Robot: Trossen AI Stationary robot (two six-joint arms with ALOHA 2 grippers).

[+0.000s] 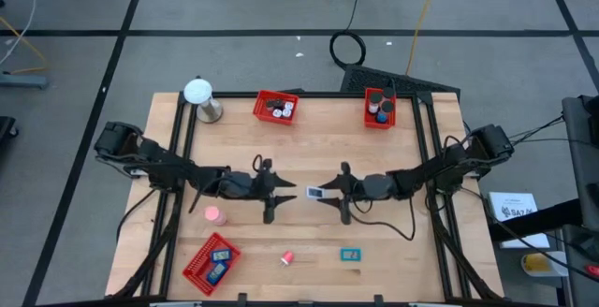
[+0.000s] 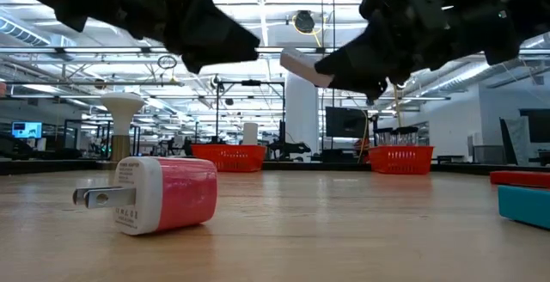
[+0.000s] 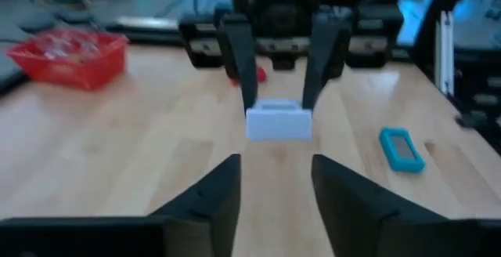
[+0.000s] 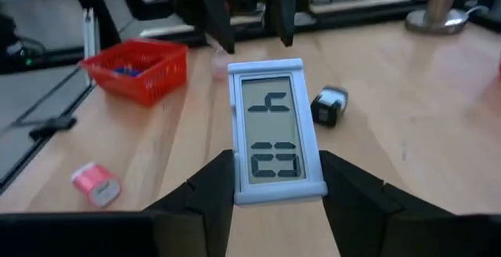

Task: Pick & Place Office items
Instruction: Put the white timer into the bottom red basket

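My right gripper (image 1: 329, 194) is over the middle of the table, shut on a small white digital display (image 4: 274, 132), which hangs in the air in the low view (image 2: 299, 62). My left gripper (image 1: 279, 193) faces it from the left, open. Its fingertips (image 3: 275, 167) stop just short of the display (image 3: 279, 121). On the table lie a pink-and-white plug adapter (image 2: 163, 194), a pink roll (image 1: 287, 258), a teal flat piece (image 1: 351, 255) and a small black-and-white item (image 4: 329, 106). My right gripper pinches the white display between its two fingers, one on each long side edge (image 4: 237, 186), at the end nearest the wrist. The fingers come level from the table's right and lie along the display. It is lifted clear of the table with its screen facing up.
A red mesh tray (image 1: 211, 262) holding blue pieces sits near the front left corner. Two more red trays (image 1: 276, 107) (image 1: 379, 109) stand along the far edge. A white ball on a silver stand (image 1: 199, 98) is at the far left. Bare wood lies under the grippers.
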